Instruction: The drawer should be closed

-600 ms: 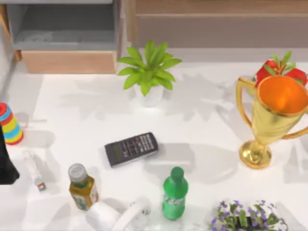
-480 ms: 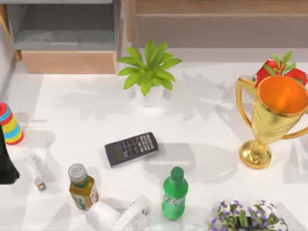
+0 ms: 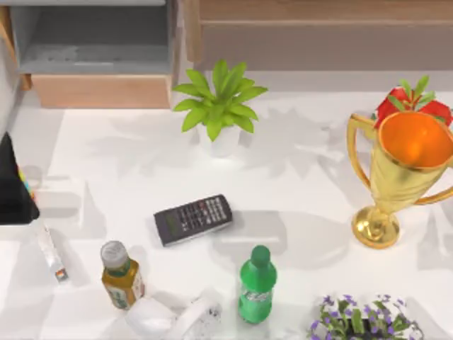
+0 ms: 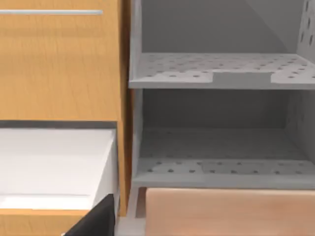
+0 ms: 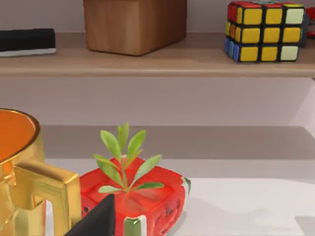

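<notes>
A grey open shelf unit on a light tan base sits at the far left corner of the table, and the drawer, pulled out, is in the wooden cabinet to its left. In the left wrist view the drawer appears at the left, white inside with a wooden front, beside the grey perforated shelves and the tan panel [image 4: 229,211] below them. The left arm [image 3: 14,188] shows as a dark shape at the left edge of the table, in front of the drawer; whether its fingers are wide or narrow I cannot tell. A potted plant [image 3: 218,106] stands just right of the grey shelf unit's tan base, and beyond it runs a long wooden unit [image 3: 318,35] with a grey-brown panel. Nearer the front lie a calculator [image 3: 193,219], a small brown bottle [image 3: 120,275], a green bottle [image 3: 256,285], a white roll [image 3: 152,319] and some purple flowers [image 3: 364,319]. A gold trophy [image 3: 400,173] stands at the right, with a red planter [image 3: 414,106] behind it. The right wrist view looks at that red planter [image 5: 142,199] beside the trophy [image 5: 27,182], with a shelf [image 5: 147,61] behind carrying a wooden block [image 5: 134,24] and a puzzle cube [image 5: 265,29].
</notes>
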Action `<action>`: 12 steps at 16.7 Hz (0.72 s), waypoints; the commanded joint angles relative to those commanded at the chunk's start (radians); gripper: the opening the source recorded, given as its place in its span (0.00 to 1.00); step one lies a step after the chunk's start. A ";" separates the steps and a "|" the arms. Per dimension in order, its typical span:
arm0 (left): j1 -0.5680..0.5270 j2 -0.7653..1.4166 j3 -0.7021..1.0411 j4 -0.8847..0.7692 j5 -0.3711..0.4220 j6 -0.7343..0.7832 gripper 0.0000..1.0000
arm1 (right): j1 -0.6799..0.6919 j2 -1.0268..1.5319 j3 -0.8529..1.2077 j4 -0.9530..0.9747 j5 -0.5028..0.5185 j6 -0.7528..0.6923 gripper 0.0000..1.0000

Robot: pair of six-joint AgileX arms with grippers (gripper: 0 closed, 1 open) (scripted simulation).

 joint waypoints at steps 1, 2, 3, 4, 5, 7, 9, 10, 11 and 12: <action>-0.030 0.075 0.025 0.044 -0.030 0.001 1.00 | 0.000 0.000 0.000 0.000 0.000 0.000 1.00; -0.060 0.150 0.049 0.088 -0.059 0.002 1.00 | 0.000 0.000 0.000 0.000 0.000 0.000 1.00; -0.089 0.222 0.073 0.130 -0.088 0.003 1.00 | 0.000 0.000 0.000 0.000 0.000 0.000 1.00; -0.117 0.290 0.095 0.171 -0.115 0.004 1.00 | 0.000 0.000 0.000 0.000 0.000 0.000 1.00; -0.142 0.351 0.116 0.208 -0.140 0.005 1.00 | 0.000 0.000 0.000 0.000 0.000 0.000 1.00; -0.185 0.449 0.151 0.271 -0.182 0.006 1.00 | 0.000 0.000 0.000 0.000 0.000 0.000 1.00; -0.215 0.511 0.175 0.314 -0.211 0.007 1.00 | 0.000 0.000 0.000 0.000 0.000 0.000 1.00; -0.223 0.527 0.182 0.326 -0.219 0.008 1.00 | 0.000 0.000 0.000 0.000 0.000 0.000 1.00; -0.226 0.532 0.185 0.330 -0.222 0.008 1.00 | 0.000 0.000 0.000 0.000 0.000 0.000 1.00; -0.226 0.532 0.185 0.330 -0.222 0.008 1.00 | 0.000 0.000 0.000 0.000 0.000 0.000 1.00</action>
